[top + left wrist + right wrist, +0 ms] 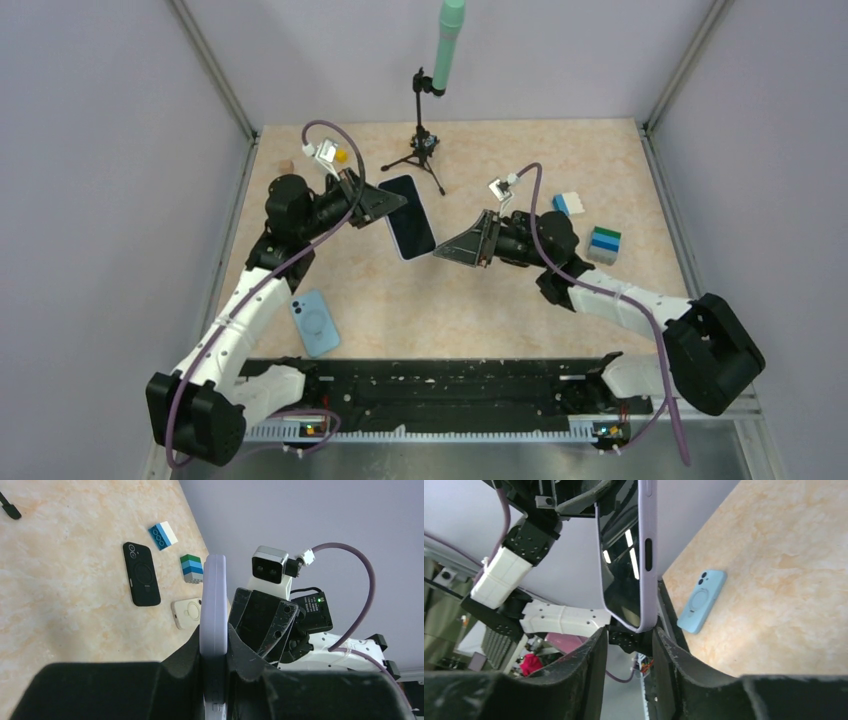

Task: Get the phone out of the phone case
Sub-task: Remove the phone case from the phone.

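A phone in a lavender case (412, 216) is held in the air, screen up, above the table's middle. My left gripper (385, 203) is shut on its far-left end. In the left wrist view the case's edge (214, 605) stands upright between my left gripper (215, 647). My right gripper (455, 247) is open just right of the phone's near end. In the right wrist view the phone's dark screen and lavender edge (629, 555) hang just above my right gripper (630, 640), its lower corner at the tips of the open jaws.
A light blue case (315, 322) lies on the table near the left arm. A black case (141, 573) and a cream case (187, 613) lie to the right. Stacked toy bricks (604, 243) and a blue-white brick (567, 203) sit far right. A small tripod (425, 140) stands at the back.
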